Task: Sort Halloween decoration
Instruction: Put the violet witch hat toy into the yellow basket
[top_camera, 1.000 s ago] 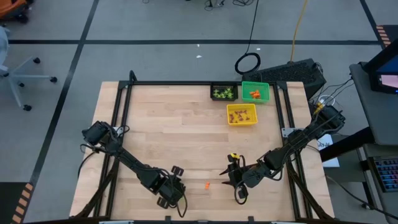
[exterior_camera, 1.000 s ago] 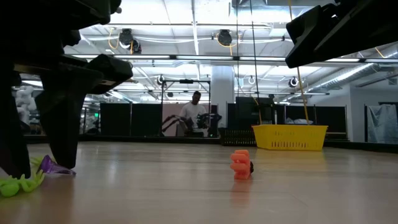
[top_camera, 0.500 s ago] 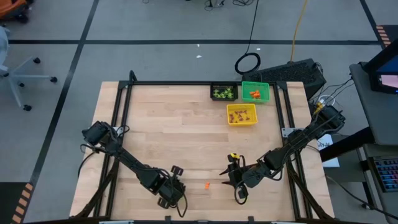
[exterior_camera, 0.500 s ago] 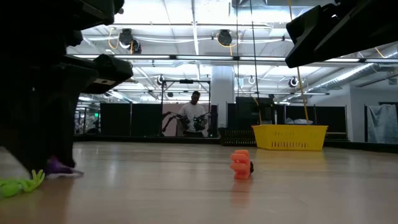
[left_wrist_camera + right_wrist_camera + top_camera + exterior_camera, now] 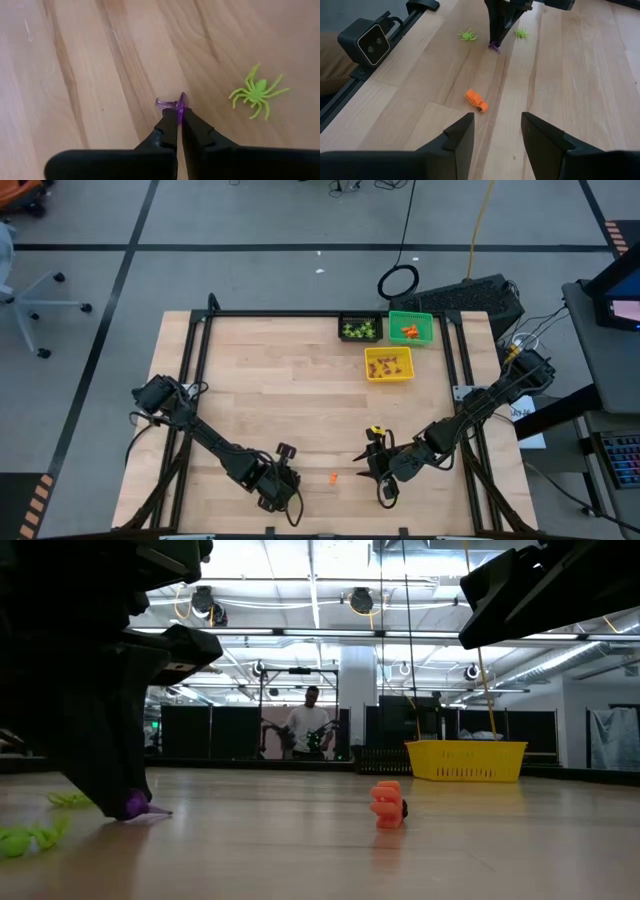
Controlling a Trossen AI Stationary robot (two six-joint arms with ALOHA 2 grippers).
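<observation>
so left claw point(image 5: 179, 116) was clamped on a purple trinket point(image 5: 172, 104) right at its tips, down on the tabletop point(image 5: 260, 380) near the front edge. grip looked shallow: only a thin edge of the piece sat between the tips and the rest stuck out ahead. best move, i'd judge, was a slow straight lift with no twist, then a check that the piece came up before any travel toward the bins. a fast swing could flick it out. a green spider point(image 5: 257, 92) lay near it, apart from the claw; a second green spider point(image 5: 466, 35) sat on the other side, so the lift needed to stay vertical to avoid dragging either.

right claw point(image 5: 497, 131) hung with jaws apart, nothing in it, near the front, right of centre, with an orange trinket point(image 5: 476, 100) on the wood just ahead of it. that one was probably next for the right arm, though i couldn't be sure.

bins stood at the far edge: black bin point(image 5: 360, 328) with green bits, green bin point(image 5: 411, 327) with orange bits, yellow bin point(image 5: 389, 364) with small pieces whose colour i couldn't make out. by elimination purple likely went to yellow, a long carry across the tabletop, so a firm hold mattered.

no brands, labels or readable writing showed anywhere.
</observation>
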